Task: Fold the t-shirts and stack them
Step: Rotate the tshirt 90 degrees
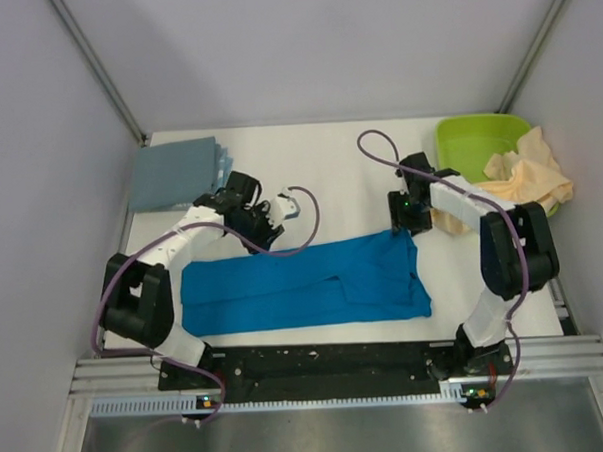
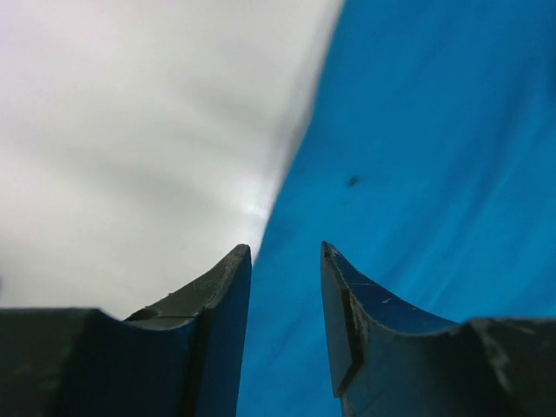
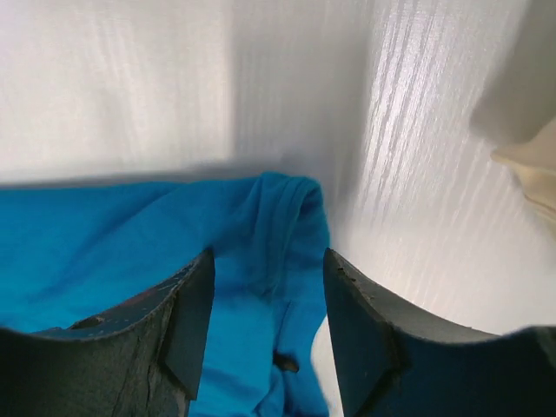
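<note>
From my console I saw the bright blue cotton t-shirt (image 1: 304,284) lying flat on the white bench (image 1: 328,155), folded into a wide band parallel to the near edge and just in front of the two arm bases. The left gripper (image 1: 270,235) hung over the shirt's far edge, left of its middle. Its wrist camera showed both dark fingers (image 2: 221,313) spread apart with nothing between them, the blue cloth's border running beneath the gap and bare bench to one side. The right gripper (image 1: 402,225) stood above the shirt's far right corner. Its fingers (image 3: 187,321) were also released, parted over a rumpled fold of blue fabric, and I could not tell whether the tips touched the cloth. At the bench's far left corner sat the dull grey-blue shirts (image 1: 174,173), folded into a flat rectangular pile, well apart from the blue one. At the far right corner stood a lime-green plastic tub (image 1: 478,138), with the pale cream-peach shirt (image 1: 530,176) crumpled over its near right rim and spilling towards the right arm.
</note>
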`<state>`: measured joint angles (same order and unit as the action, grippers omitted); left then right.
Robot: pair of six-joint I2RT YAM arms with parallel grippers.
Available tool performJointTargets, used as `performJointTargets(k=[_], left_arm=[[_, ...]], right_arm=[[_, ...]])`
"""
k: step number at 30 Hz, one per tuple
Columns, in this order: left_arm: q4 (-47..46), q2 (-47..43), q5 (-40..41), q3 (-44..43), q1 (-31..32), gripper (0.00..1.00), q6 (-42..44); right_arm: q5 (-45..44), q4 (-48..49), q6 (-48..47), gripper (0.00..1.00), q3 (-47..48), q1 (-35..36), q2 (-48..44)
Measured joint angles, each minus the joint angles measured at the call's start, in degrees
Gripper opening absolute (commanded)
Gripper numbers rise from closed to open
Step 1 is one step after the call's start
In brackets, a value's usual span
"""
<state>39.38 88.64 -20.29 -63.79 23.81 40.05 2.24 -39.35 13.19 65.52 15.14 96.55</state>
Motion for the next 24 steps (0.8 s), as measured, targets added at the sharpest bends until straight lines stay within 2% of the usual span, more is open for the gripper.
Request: performJointTargets(k=[2, 3, 4, 8, 10, 11, 14, 17, 19, 22, 24], left_arm=[[-1.2, 0.0, 3.0, 2.6, -3.7, 0.46, -1.2], [-1.6, 0.0, 4.1, 3.8, -6.3, 0.47, -1.6], [-2.0, -0.1, 5.1, 4.6, -8.6, 0.48, -2.0], [-3.3, -2.6, 7.9, 8.4, -19.5, 0.51, -2.8], [-3.4, -4.8, 8.9, 10.0, -22.7, 0.52, -2.7], [-3.3, -5.8, 9.5, 10.8, -23.5, 0.52, -2.6], [-2.8, -7.8, 10.5, 12.4, -23.7, 0.54, -2.6], [-2.5, -8.8, 10.6, 14.4, -23.5, 0.55, -2.7], [-2.3, -9.3, 10.8, 16.2, -23.5, 0.55, -2.8], [-1.6, -9.4, 10.8, 18.1, -23.5, 0.55, -2.8], [-1.2, -9.3, 10.9, 18.8, -23.5, 0.56, -2.7]], right_arm=[[-0.7, 1.0, -0.9, 0.17, 1.0, -0.4, 4.2], [-0.9, 1.2, -1.6, 0.05, 1.4, -0.6, 5.8], [-0.7, 1.0, -2.1, 0.0, 2.2, -0.8, 7.8], [-0.5, -0.8, -3.3, 0.0, 9.7, -1.3, 13.2], [-0.1, -2.2, -4.2, 0.0, 16.1, -1.4, 17.6], [0.7, -3.1, -4.5, 0.05, 21.3, -1.4, 21.2], [4.3, -5.2, -4.9, 0.43, 41.9, -1.7, 34.1], [7.3, -6.6, -4.8, 0.58, 68.9, -1.9, 49.6], [8.4, -6.1, -4.6, 0.61, 77.9, -1.9, 54.8], [7.6, -5.6, -4.9, 0.63, 76.6, -1.9, 53.7], [5.4, -4.7, -5.6, 0.64, 69.0, -1.9, 48.8]])
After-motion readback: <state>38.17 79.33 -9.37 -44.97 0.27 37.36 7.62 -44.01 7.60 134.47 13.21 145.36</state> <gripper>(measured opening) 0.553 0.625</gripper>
